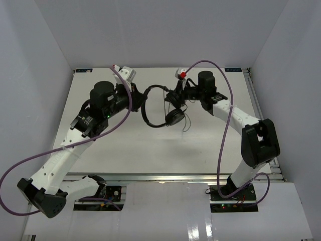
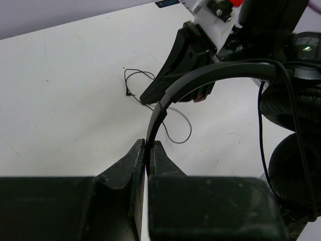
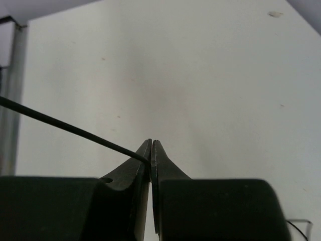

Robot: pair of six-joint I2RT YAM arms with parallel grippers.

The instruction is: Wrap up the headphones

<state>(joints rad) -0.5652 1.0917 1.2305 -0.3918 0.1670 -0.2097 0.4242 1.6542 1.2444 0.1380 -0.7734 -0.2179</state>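
Observation:
The black headphones are held up over the middle of the table. Their thin headband (image 1: 150,95) arcs left, and the ear cups (image 1: 174,118) are at the right. My left gripper (image 1: 142,99) is shut on the headband (image 2: 210,73), which is pinched edge-on between its fingertips (image 2: 149,150). The ear cups (image 2: 296,150) show at the right of the left wrist view. My right gripper (image 1: 174,94) is shut on the thin black cord (image 3: 60,126), which runs taut to the left from its tips (image 3: 151,150). The loose cord end (image 2: 175,131) lies curled on the table.
White walls enclose the white table (image 1: 125,145) on three sides. Purple arm cables (image 1: 228,108) loop over both arms. The right arm's fingers (image 2: 165,85) sit just behind the headband in the left wrist view. A metal rail (image 1: 253,100) runs along the table's right edge.

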